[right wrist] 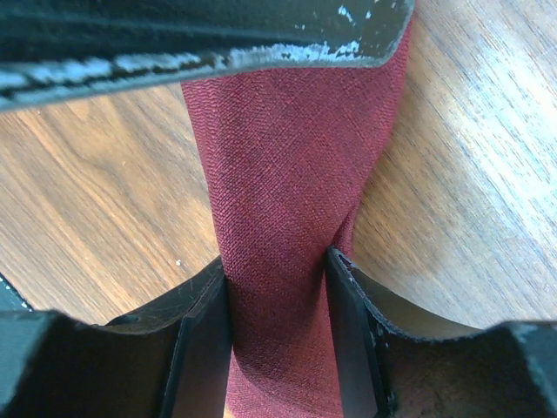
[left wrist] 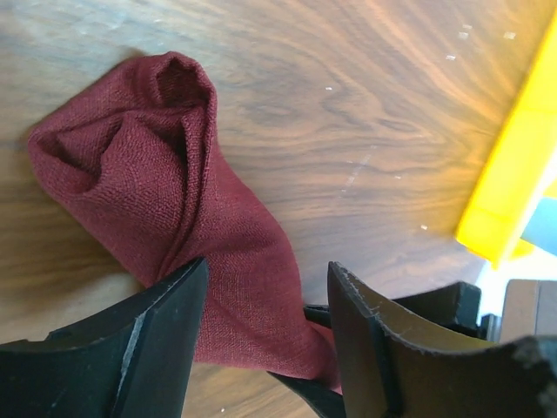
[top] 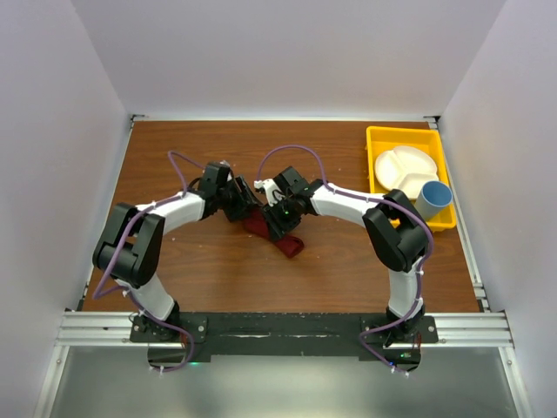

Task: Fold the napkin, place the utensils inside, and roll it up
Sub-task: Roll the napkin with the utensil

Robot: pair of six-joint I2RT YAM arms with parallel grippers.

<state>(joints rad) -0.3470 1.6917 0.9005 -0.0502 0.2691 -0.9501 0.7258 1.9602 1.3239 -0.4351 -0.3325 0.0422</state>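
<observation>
The dark red napkin [top: 285, 239] lies bunched into a loose roll on the wooden table, mid-centre. My right gripper [top: 277, 219] is shut on the napkin [right wrist: 287, 174], which is squeezed between both fingers [right wrist: 209, 340]. My left gripper [top: 247, 205] straddles its back left end with its jaws apart. In the left wrist view [left wrist: 265, 322] the napkin [left wrist: 174, 174] touches its left finger, with a gap to the right one. A finger of the left gripper [right wrist: 218, 35] crosses the top of the right wrist view. No utensils show; whether any lie inside the cloth cannot be told.
A yellow tray [top: 376, 144] stands at the back right with a white divided plate [top: 402, 170] and a blue cup [top: 433, 198] in it. Its edge shows in the left wrist view [left wrist: 513, 174]. White walls enclose the table.
</observation>
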